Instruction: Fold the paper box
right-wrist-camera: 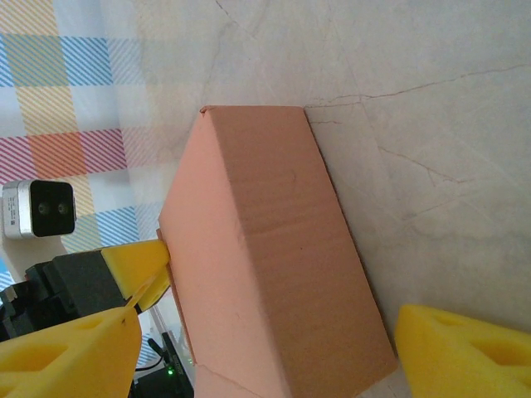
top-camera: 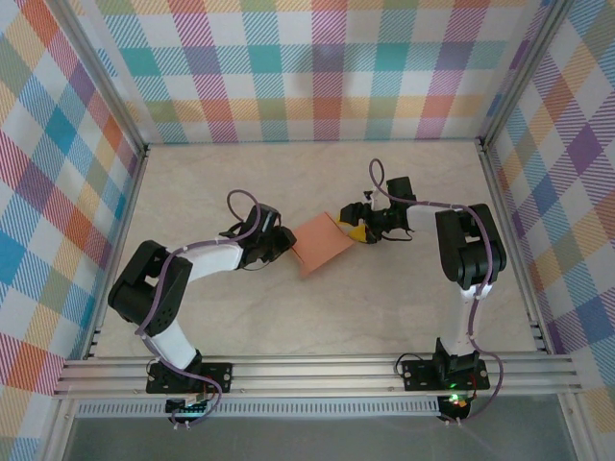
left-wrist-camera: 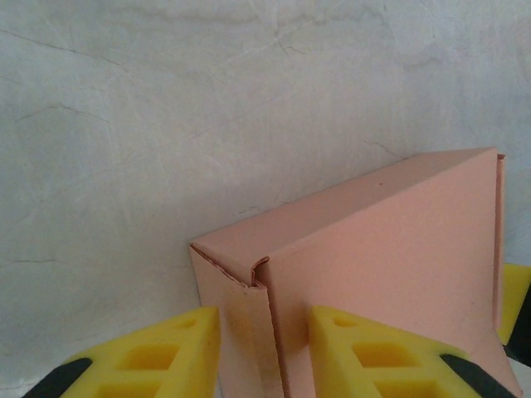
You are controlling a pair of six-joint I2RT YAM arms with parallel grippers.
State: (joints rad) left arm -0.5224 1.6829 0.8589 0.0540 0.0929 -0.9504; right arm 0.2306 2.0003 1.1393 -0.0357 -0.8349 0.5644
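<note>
Left claw (left-wrist-camera: 264, 352): low over the middle of the worktop (top-camera: 240, 317), pads (left-wrist-camera: 166, 356) narrowly either side of a corner flap of the paper box (top-camera: 323, 243), probably to press that seam; real bite on the card impossible to tell.
Paper box: mid-worktop between both claws, raised into a box with its ends closed; likely braced from both ends against sliding.
Right claw (right-wrist-camera: 265, 352): at the box's right end, spread wide astride its body, gap on one side; seemingly a backstop, no grip.
</note>
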